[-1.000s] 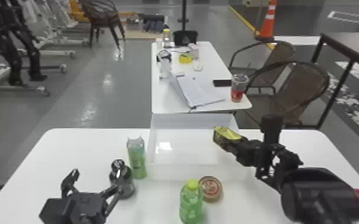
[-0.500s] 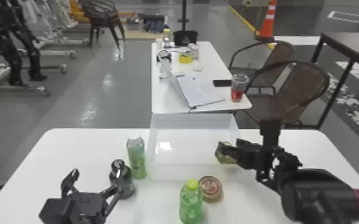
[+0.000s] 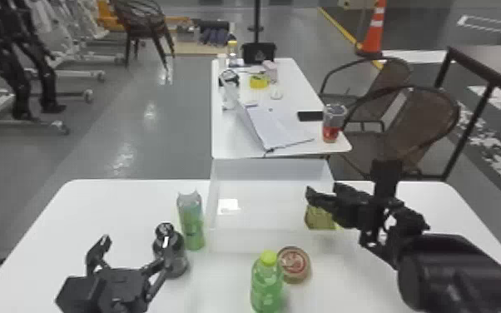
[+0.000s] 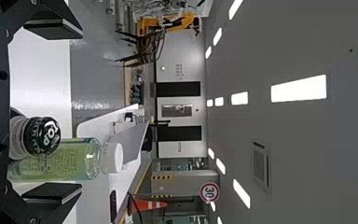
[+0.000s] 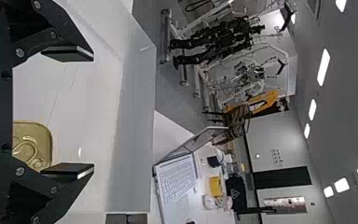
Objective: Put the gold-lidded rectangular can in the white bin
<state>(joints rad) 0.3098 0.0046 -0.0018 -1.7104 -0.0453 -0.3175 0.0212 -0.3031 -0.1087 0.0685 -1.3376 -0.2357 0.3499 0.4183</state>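
Observation:
My right gripper (image 3: 322,192) is over the right side of the white bin (image 3: 262,241). Just below it, the gold-lidded can (image 3: 319,219) is inside the bin by its right wall, partly hidden by the fingers. In the right wrist view my right gripper (image 5: 86,112) stands open, with the can's gold lid (image 5: 31,144) low between its fingers and touching neither pad. My left gripper (image 3: 131,254) is parked at the front left, open; in the left wrist view the same gripper (image 4: 70,109) has its fingers wide apart.
A green-labelled bottle (image 3: 191,220) and a dark-capped bottle (image 3: 171,249) stand left of the bin. In front of it are a green bottle (image 3: 267,283) and a round tin (image 3: 294,264). Behind, a second table (image 3: 237,145) holds a laptop (image 3: 274,125) and a cup (image 3: 333,122).
My right gripper has let go of the can and opened. The can has come down from being held up over the bin's right side to lower by the wall. The left arm has kept still.

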